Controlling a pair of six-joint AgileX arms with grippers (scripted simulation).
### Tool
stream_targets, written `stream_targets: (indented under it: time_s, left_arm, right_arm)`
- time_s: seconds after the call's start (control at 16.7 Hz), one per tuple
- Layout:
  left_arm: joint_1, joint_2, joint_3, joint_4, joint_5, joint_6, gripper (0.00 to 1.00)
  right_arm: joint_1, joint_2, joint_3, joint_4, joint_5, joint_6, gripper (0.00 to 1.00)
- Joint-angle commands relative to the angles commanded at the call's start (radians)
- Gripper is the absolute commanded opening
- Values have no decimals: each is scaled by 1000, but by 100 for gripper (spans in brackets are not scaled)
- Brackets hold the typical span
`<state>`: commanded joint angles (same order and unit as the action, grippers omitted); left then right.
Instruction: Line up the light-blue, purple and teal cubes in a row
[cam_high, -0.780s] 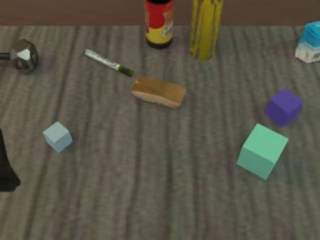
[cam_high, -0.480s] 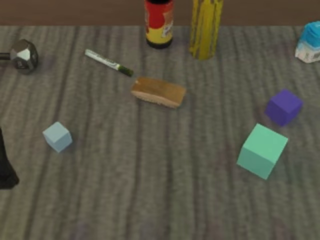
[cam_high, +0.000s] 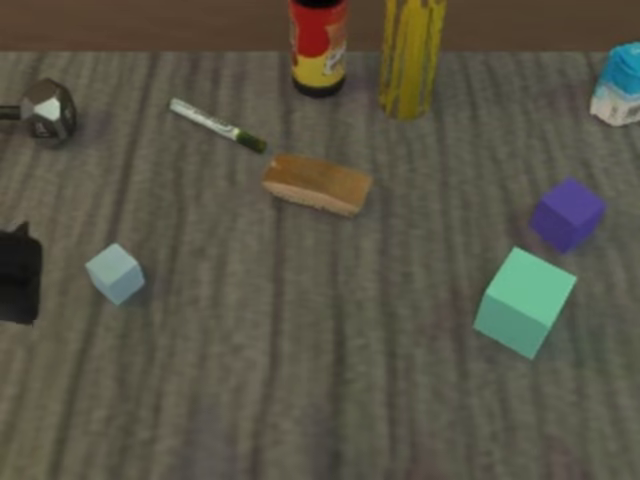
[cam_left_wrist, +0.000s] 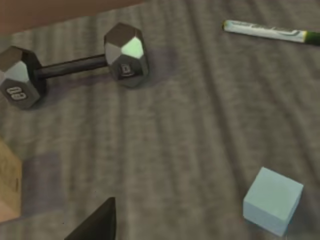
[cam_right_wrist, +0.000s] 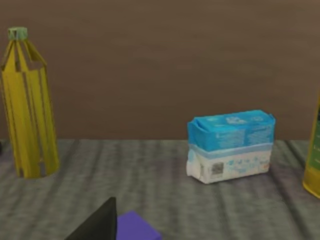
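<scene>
The small light-blue cube sits at the table's left, also seen in the left wrist view. My left gripper hovers at the left edge, level with that cube and a short way to its left, open and holding nothing; one dark finger shows. The purple cube lies at the right, with the larger teal cube just in front of it. My right arm is outside the top view; its wrist view shows one finger beside the purple cube, open and empty.
A dumbbell, a marker pen, a wooden brush block, a red-labelled bottle and a yellow bottle stand along the back. A blue-and-white carton is at the back right corner.
My left gripper has moved away from the near edge along the table's left side, now level with the light-blue cube. The cubes have not moved.
</scene>
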<state>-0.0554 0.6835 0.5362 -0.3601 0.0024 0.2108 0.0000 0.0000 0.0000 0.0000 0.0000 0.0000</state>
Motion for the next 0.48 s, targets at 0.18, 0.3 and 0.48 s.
stream_targets:
  time_s: [0.18,0.3,0.48]
  left_arm:
    - [-22,342,219,-163,-1,89,100]
    - [-36,559,361,-271,-2,147,100]
    - [-56,839,563,-420,-3,228,100]
  right_arm:
    - [0,0,0,0,0,0,100]
    - [0,0,0,0,0,0,100]
    - [0,0,0,0,0,0,100]
